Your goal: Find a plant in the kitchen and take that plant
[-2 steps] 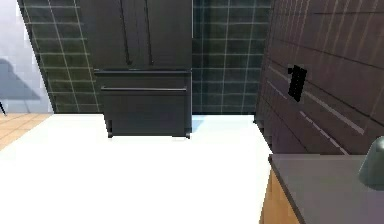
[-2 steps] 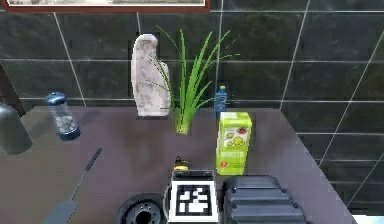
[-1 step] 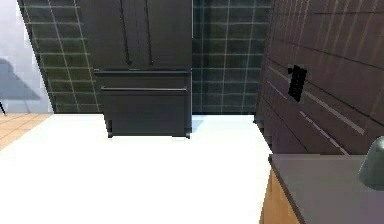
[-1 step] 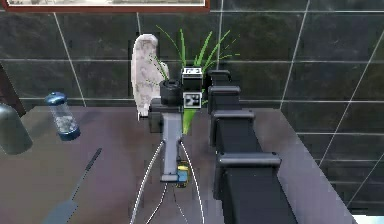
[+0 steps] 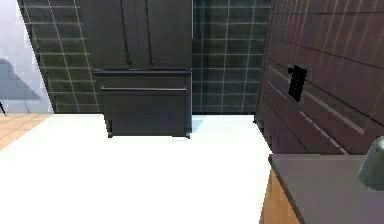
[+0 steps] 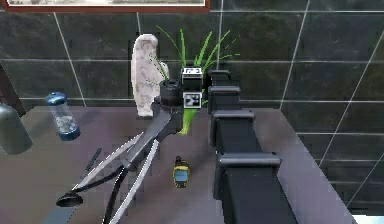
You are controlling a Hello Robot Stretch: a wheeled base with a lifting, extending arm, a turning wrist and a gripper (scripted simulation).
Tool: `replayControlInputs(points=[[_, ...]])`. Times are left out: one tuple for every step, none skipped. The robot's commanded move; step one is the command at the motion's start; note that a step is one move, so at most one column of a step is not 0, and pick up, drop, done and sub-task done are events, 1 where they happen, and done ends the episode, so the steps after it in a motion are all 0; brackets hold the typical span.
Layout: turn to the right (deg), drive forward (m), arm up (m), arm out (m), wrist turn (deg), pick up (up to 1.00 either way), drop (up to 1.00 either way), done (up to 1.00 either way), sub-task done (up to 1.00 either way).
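the fridge (image 5: pixel 145 70) is black, the wall tiles (image 5: pixel 225 60) dark grey with pale grout lines, the floor (image 5: pixel 150 170) white. the plant (image 6: pixel 190 52) has green leaves; the statue (image 6: pixel 148 68) is off-white, the surface (image 6: pixel 40 175) dull grey-brown, the arm (image 6: pixel 240 150) black, the bottle (image 6: pixel 63 118) blue-capped.

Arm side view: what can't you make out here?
In the arm side view:
Base of the plant: hidden behind the arm.
Small yellow-and-blue object: too small to name.
Grey rounded object: cut by the left edge.
Wall picture: cut by the top edge.
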Motion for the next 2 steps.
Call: replayControlInputs(points=[[0.0, 0.0, 0.0, 0.0, 45.0, 0.0, 0.0, 0.0, 0.0], [0.0, 0.0, 0.0, 0.0, 45.0, 0.0, 0.0, 0.0, 0.0]])
